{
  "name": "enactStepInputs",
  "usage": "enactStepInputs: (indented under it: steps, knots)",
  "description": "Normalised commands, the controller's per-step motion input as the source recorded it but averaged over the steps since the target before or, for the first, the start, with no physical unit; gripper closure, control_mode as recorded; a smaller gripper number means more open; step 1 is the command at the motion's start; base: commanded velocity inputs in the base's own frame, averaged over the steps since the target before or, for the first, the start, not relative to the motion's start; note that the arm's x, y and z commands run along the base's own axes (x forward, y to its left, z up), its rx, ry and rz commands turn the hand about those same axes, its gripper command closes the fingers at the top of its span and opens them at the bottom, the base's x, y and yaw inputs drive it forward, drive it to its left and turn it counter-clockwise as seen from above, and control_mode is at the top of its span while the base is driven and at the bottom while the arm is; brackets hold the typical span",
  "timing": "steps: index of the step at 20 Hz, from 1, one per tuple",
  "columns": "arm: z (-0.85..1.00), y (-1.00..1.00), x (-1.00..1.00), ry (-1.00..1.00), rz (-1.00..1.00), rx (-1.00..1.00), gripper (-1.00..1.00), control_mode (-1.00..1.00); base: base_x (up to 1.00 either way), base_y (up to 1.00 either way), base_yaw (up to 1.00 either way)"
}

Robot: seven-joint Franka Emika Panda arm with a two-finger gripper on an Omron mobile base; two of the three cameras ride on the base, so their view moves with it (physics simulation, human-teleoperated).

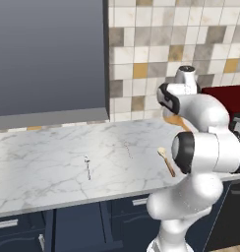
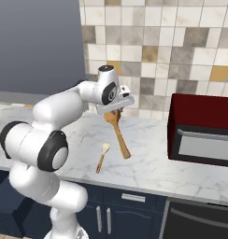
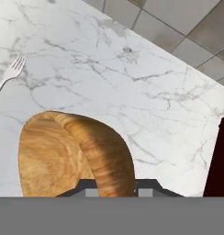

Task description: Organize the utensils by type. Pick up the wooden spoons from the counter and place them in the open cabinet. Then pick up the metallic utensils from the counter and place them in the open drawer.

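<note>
Arm bent over counter [image 2: 148, 161] — end effector [image 2: 115, 111] gripping wooden spoon [image 2: 118, 130], lifted

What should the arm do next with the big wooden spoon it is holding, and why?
Probably lift it up toward the open cabinet. The gripper is shut on the large wooden spoon, which hangs above the counter, while a smaller wooden spoon and the fork lie on the counter.

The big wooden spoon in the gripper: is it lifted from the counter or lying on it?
Lifted, at least mostly. The gripper holds the large wooden spoon near its bowl, handle slanting down toward the counter; whether the tip touches is unclear.
</note>
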Motion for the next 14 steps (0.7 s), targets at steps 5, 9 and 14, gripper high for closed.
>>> enactStepInputs:
  steps: [5,9,14]
  knots:
    - [0.39,0.71,-0.49,0.0,0.12,0.0,1.0,-1.0,0.0,0.0,0.0]
    - [0.3,0.72,-0.45,0.0,0.18,0.0,1.0,-1.0,0.0,0.0,0.0]
    - [0.24,0.69,-0.46,0.0,0.3,-0.1,1.0,-1.0,0.0,0.0,0.0]
